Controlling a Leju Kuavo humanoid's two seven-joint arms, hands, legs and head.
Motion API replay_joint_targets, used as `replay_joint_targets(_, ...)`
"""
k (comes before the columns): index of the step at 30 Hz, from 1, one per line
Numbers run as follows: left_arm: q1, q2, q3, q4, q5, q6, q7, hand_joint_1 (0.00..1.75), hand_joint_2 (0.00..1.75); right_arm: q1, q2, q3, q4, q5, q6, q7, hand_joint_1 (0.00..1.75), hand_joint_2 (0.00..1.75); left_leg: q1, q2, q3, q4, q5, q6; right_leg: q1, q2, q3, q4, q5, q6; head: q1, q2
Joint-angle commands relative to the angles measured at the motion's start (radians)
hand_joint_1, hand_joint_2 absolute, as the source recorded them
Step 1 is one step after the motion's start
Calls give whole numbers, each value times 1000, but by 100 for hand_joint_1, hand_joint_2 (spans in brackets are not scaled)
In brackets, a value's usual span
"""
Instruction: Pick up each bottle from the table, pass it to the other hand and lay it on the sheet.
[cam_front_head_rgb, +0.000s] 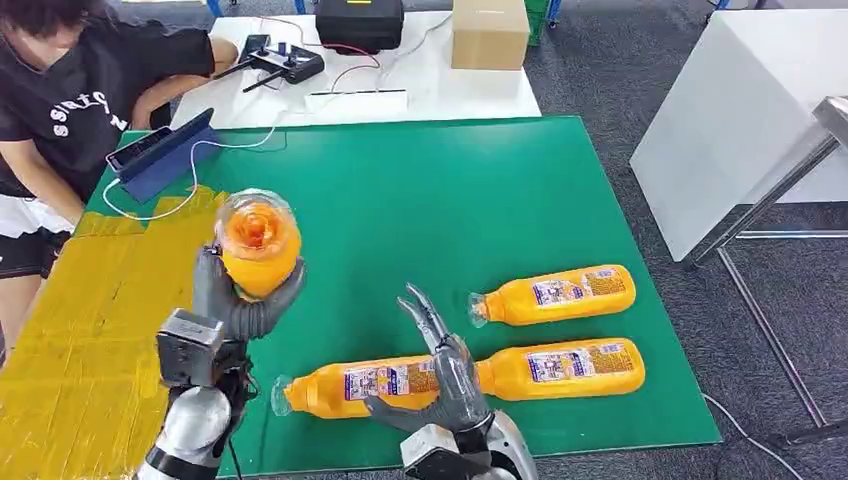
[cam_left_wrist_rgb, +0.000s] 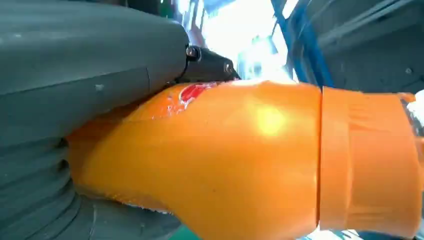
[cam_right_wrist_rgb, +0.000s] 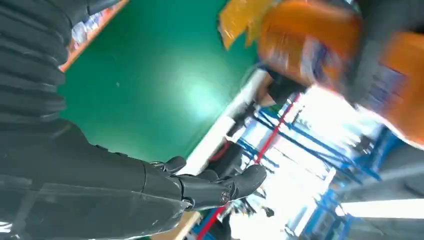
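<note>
the left hand (cam_front_head_rgb: 235, 300) grips an orange bottle (cam_front_head_rgb: 259, 243) from below and holds it up above the near left part of the green counter (cam_front_head_rgb: 420, 200), close to the edge of the yellow sheet (cam_front_head_rgb: 90, 330). the bottle's clear end faces the head camera. in the left wrist view the grey thumb and ribbed cover press against the same orange bottle (cam_left_wrist_rgb: 240, 160).

the right hand (cam_front_head_rgb: 445, 365) holds nothing, its fingers spread apart and pointing away from the robot. it hovers over the near middle of the counter, above the spot where two lying bottles meet. in the right wrist view the dark fingers (cam_right_wrist_rgb: 220, 187) stand apart over green.

three more orange bottles lie on their sides on the green counter: the near left bottle (cam_front_head_rgb: 350, 385), the near right bottle (cam_front_head_rgb: 565, 368) and, just beyond it, the far right bottle (cam_front_head_rgb: 555, 293).

a person (cam_front_head_rgb: 70, 110) sits at the far left corner beside a blue tablet (cam_front_head_rgb: 160, 155). beyond the counter, a cardboard box (cam_front_head_rgb: 490, 32) stands on a white table (cam_front_head_rgb: 400, 85).
</note>
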Motion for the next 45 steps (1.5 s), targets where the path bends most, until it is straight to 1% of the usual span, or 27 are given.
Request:
replay_joint_targets(1,-193,151,155,255,-656,-72,259,175,175,33,-92,-73,-202,75,62,63,0,175,1,-1,5,0,-2,-2,1,-2,5,0,-2,-1,0,0)
replay_joint_targets(3,-226,198,141,381,-854,-92,317,175,175,23,-103,-56,-174,124,78,82,0,175,0,-1,4,-1,0,-1,0,-2,4,-1,-1,-1,0,0)
replay_joint_targets(4,-236,205,137,436,-890,-91,327,175,175,17,-103,-48,-159,142,78,90,0,175,2,0,10,-1,-2,-3,2,-2,10,-1,-2,-2,0,0)
replay_joint_targets(5,-250,218,129,499,-926,-112,340,175,175,10,-111,-36,-138,174,85,108,0,175,0,0,7,-2,0,-2,0,-2,6,-1,-1,-1,0,0)
replay_joint_targets(6,-274,230,117,588,-953,-136,352,175,175,1,-122,-18,-114,209,91,121,0,175,2,0,10,-3,-1,-3,2,-1,9,-2,-1,-1,0,0)
replay_joint_targets(8,-313,238,100,705,-998,-124,379,175,175,-18,-131,4,-85,258,91,138,0,175,1,1,8,-3,0,-1,0,0,6,-2,0,-1,0,0)
replay_joint_targets(9,-319,239,99,726,-994,-109,377,175,175,-20,-129,4,-79,258,90,138,0,175,1,0,10,-3,0,-2,1,-1,8,-2,-1,-1,0,0)
replay_joint_targets(11,-331,236,96,760,-1005,-134,385,175,175,-30,-139,17,-74,286,98,152,0,175,1,1,6,-2,1,-2,1,0,5,-1,0,-1,0,0)
replay_joint_targets(13,-355,241,77,845,-1010,-157,415,175,175,-45,-148,39,-58,303,118,169,0,175,2,2,10,-2,-1,-3,2,0,10,-2,-2,-1,0,0)
replay_joint_targets(14,-362,234,90,884,-998,-164,418,175,175,-52,-151,49,-48,315,128,179,0,175,3,2,12,-2,-2,-3,3,0,12,-2,-2,-1,0,0)
replay_joint_targets(16,-374,224,102,947,-990,-152,416,175,175,-61,-155,64,-31,331,133,189,0,175,1,0,7,-2,1,-2,1,0,6,-1,-1,0,0,0)
replay_joint_targets(18,-390,210,105,1027,-1004,-152,426,175,175,-78,-161,86,-8,366,136,209,0,175,2,0,12,-4,-1,-2,2,0,13,-4,-1,-1,1,0)
replay_joint_targets(20,-387,209,105,1029,-1005,-147,428,175,175,-79,-160,88,-6,366,136,209,0,175,1,3,5,-2,0,-1,0,2,5,-1,0,-1,0,0)
replay_joint_targets(22,-386,207,104,1031,-1006,-145,430,175,175,-80,-160,88,-5,366,136,209,0,175,2,2,10,-2,-1,-3,2,1,10,-2,-1,-1,0,0)
replay_joint_targets(23,-386,207,104,1031,-1006,-145,430,175,175,-80,-160,88,-5,366,136,209,0,175,1,0,5,-1,0,-2,1,1,5,-1,0,0,0,0)
replay_joint_targets(24,-388,205,104,1031,-1006,-146,430,175,175,-81,-160,88,-5,366,136,209,0,175,2,0,8,-1,-1,-2,2,0,8,-1,-2,-1,0,0)
replay_joint_targets(25,-388,205,104,1031,-1006,-146,430,175,175,-81,-160,88,-5,366,136,209,0,175,1,0,4,-1,0,-2,1,1,5,-1,0,0,0,0)
replay_joint_targets(26,-395,202,106,1044,-1007,-160,430,175,175,-84,-165,94,-4,377,139,215,0,175,2,0,8,-1,-1,-2,2,0,8,-1,-2,-1,1,0)
replay_joint_targets(27,-399,198,107,1058,-1010,-174,433,175,175,-89,-167,100,0,389,140,222,0,175,1,0,5,-1,0,-2,1,1,5,-1,-1,0,0,0)
replay_joint_targets(29,-399,198,107,1058,-1010,-174,433,175,175,-89,-167,100,0,389,140,222,0,175,1,1,5,-1,0,-2,1,1,6,-1,-1,0,0,0)
replay_joint_targets(30,-420,168,119,1121,-1001,-223,443,175,175,-108,-172,122,27,426,145,246,0,175,2,0,7,0,-1,-2,2,0,8,-1,-1,0,0,0)
replay_joint_targets(31,-427,156,125,1144,-999,-219,451,175,175,-115,-172,129,41,435,145,251,0,175,1,0,6,-1,0,-2,1,1,6,-1,0,0,0,0)
replay_joint_targets(32,-432,144,133,1162,-993,-220,456,40,175,-122,-173,136,53,455,143,264,0,175,2,0,8,-1,-1,-2,2,0,9,-2,-1,0,0,0)
replay_joint_targets(33,-436,133,140,1177,-988,-214,463,0,175,-130,-176,143,70,472,146,278,0,175,1,0,6,-1,0,-2,1,1,6,-1,0,0,0,0)
replay_joint_targets(38,-461,100,182,1210,-918,-278,417,0,175,-167,-210,179,146,549,192,350,0,175,1,0,9,-2,0,-2,1,0,10,-2,0,0,0,0)
replay_joint_targets(42,-470,91,192,1225,-903,-304,422,0,175,-188,-218,191,192,558,198,357,0,175,2,0,14,-3,0,-2,2,0,16,-4,0,0,0,0)
replay_joint_targets(45,-467,90,204,1223,-883,-301,408,0,175,-195,-220,197,195,573,200,383,0,175,0,-1,13,-2,1,-1,0,0,14,-2,0,0,0,0)
